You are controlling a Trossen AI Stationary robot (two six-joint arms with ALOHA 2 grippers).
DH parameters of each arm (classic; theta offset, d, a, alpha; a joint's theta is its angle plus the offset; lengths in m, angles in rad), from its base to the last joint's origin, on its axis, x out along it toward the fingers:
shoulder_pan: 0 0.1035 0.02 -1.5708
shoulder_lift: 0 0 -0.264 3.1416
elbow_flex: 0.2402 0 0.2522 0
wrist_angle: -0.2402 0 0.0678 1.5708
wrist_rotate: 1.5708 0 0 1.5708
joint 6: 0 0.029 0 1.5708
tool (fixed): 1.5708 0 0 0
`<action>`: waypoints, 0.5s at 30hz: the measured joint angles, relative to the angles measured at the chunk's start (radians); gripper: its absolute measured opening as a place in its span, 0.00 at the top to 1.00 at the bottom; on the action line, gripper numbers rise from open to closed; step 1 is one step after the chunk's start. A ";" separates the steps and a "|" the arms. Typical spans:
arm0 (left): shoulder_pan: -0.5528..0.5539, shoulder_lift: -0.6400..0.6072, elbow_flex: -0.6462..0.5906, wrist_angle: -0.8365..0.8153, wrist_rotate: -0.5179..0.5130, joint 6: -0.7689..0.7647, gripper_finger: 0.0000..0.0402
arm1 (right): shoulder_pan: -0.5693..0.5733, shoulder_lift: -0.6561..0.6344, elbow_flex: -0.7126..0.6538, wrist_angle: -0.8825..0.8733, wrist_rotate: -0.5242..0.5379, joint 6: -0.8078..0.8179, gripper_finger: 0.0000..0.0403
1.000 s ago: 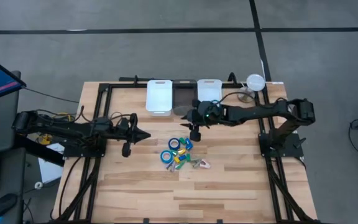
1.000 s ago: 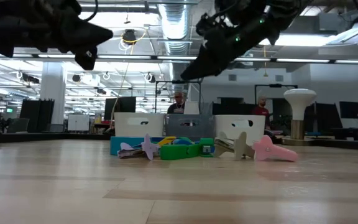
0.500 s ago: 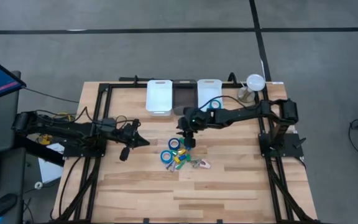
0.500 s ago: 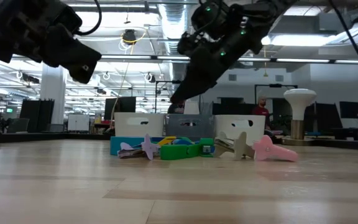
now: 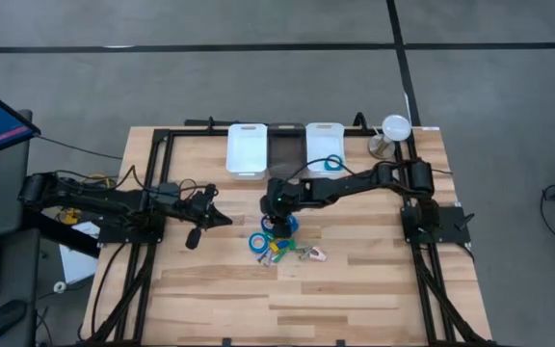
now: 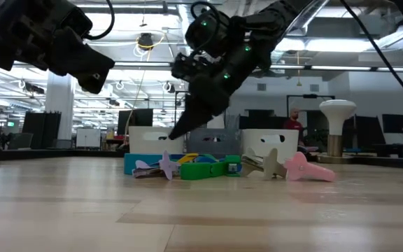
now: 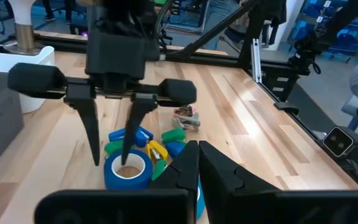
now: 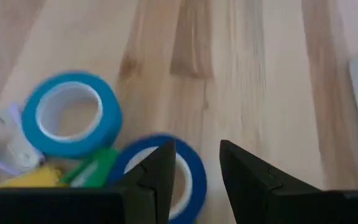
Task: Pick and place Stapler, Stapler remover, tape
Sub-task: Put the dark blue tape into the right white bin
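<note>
The right claw [image 5: 277,224] has been swinging in from the bins and is now coming down over the pile; its fingers [image 7: 93,127] are standing parted, straddling the rim of a blue tape roll [image 7: 127,172] without gripping it yet, one finger outside the ring, the other over its core; a second roll [image 8: 73,114] is lying just beside the claw, touching green and yellow pieces; another tape ring [image 5: 331,163] is already sitting in the white bin [image 5: 324,132] behind the claw; so a further tape pick is likely beginning; the left claw [image 5: 193,236] is hanging clenched and empty, well apart to the side.
</note>
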 joint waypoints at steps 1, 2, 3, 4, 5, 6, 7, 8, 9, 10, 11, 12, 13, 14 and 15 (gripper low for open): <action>0.000 0.000 0.000 0.000 0.000 0.000 0.99 | 0.003 0.005 0.001 0.003 -0.001 -0.001 0.71; 0.000 0.000 0.000 0.000 0.000 0.000 0.99 | 0.005 0.005 -0.004 -0.024 0.000 -0.001 0.71; 0.000 0.000 0.000 0.000 0.000 0.000 0.99 | 0.005 0.006 -0.006 -0.038 -0.001 -0.002 0.71; 0.000 0.000 0.000 0.000 0.000 0.000 0.99 | 0.005 0.006 -0.006 -0.036 0.000 -0.003 0.71; 0.000 0.000 0.000 0.000 0.000 0.000 0.99 | 0.005 0.004 -0.004 -0.036 0.000 -0.003 0.71; 0.000 0.000 0.000 0.001 0.000 0.000 0.99 | 0.005 0.003 -0.002 -0.039 0.000 -0.003 0.71; 0.000 0.000 0.000 0.001 0.000 0.000 0.99 | 0.005 0.002 -0.002 -0.047 0.000 -0.003 0.71; 0.000 0.000 0.000 0.001 0.000 0.000 0.99 | 0.002 0.002 -0.003 -0.058 0.002 -0.003 0.71; 0.000 0.000 0.000 0.001 0.000 0.000 0.99 | -0.001 0.003 -0.003 -0.065 0.002 -0.003 0.71; 0.000 0.000 0.000 0.002 0.000 0.000 0.99 | -0.005 0.003 -0.003 -0.065 0.002 -0.003 0.71; 0.000 0.000 0.000 0.002 0.000 0.000 0.99 | -0.008 0.003 -0.003 -0.065 0.002 -0.003 0.71; 0.000 0.000 0.000 0.002 0.000 0.000 0.99 | -0.010 0.003 -0.003 -0.065 0.002 -0.003 0.71; 0.000 0.000 0.000 0.003 0.000 0.000 0.99 | -0.013 0.003 -0.003 -0.071 0.002 -0.004 0.71; 0.000 0.000 0.000 0.003 0.000 0.000 0.99 | -0.018 0.003 -0.003 -0.079 0.002 -0.003 0.71; 0.000 0.000 0.000 0.004 0.000 0.000 0.99 | -0.021 0.003 -0.003 -0.080 0.002 -0.003 0.71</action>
